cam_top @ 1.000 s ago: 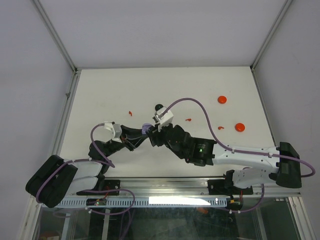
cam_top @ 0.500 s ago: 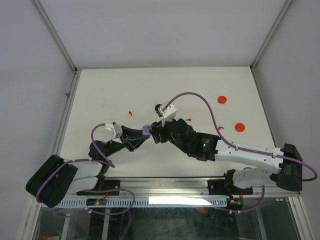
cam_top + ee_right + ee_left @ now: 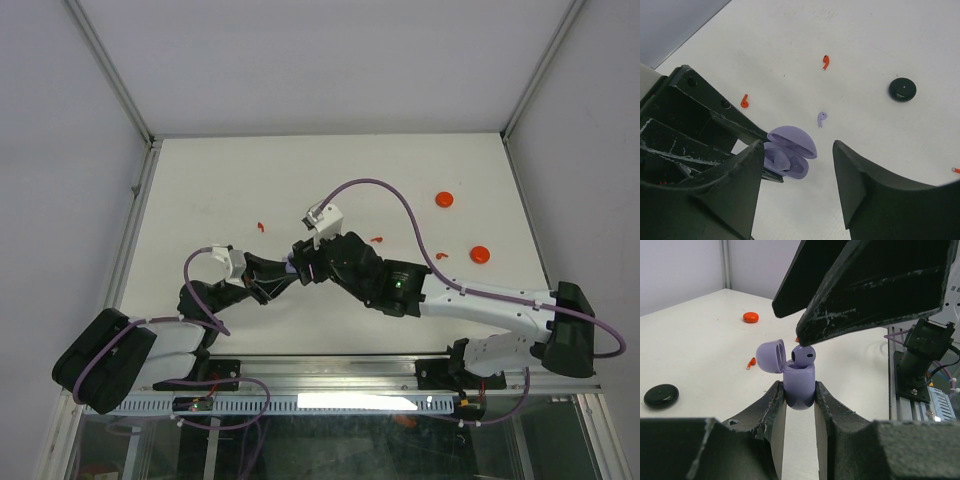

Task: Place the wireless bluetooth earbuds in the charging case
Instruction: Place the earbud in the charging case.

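Between my left claw's (image 3: 799, 405) black fingers sits the open lavender plastic charging case (image 3: 799, 385), pinched upright, one lavender earbud (image 3: 803, 355) seated in it. My right claw (image 3: 797, 185) hovers spread above. Another lavender earbud (image 3: 822, 119) lies on the white desk (image 3: 880, 45). I read no writing.

White table (image 3: 220, 170) w/ pale grey walls (image 3: 300, 60).
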